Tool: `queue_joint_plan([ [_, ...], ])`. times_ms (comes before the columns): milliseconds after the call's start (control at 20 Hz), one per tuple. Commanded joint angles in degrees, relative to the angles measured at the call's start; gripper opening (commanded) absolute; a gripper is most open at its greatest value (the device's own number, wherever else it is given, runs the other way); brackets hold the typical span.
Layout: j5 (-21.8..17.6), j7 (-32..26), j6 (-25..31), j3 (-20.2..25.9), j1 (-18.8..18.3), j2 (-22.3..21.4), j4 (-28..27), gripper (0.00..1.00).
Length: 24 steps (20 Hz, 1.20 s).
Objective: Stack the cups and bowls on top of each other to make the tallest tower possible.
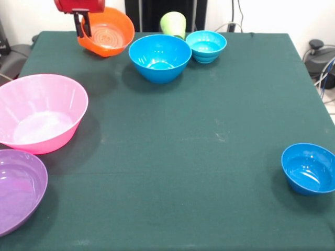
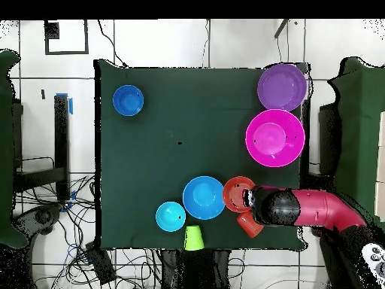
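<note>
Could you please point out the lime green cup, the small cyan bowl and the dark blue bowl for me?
lime green cup [image 1: 173, 23], front view, on its side wall.
small cyan bowl [image 1: 206, 45], front view, on its inner wall.
dark blue bowl [image 2: 128, 100], overhead view, on its inside bottom.

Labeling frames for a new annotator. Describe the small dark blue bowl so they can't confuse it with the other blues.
Start at the green table. In the front view, the small dark blue bowl sits alone near the right edge, upright and empty. The medium blue bowl and small cyan bowl are lighter and sit side by side along the far edge.
</note>
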Motion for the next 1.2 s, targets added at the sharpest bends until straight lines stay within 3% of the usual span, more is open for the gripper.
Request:
queue_joint_plan([
  [50,-2.57,8.46,-4.5,-3.67,6.49,-2.79,3.06,0.0],
  [450,-0.98,9.65,-5.41,-7.17,10.58,-4.84,4.42,0.0],
  [1100,1.84,9.0,-7.32,-10.4,13.31,-5.0,5.23,0.0],
  [1200,-0.34,11.32,-8.15,-13.01,16.47,-6.25,4.69,0.0],
])
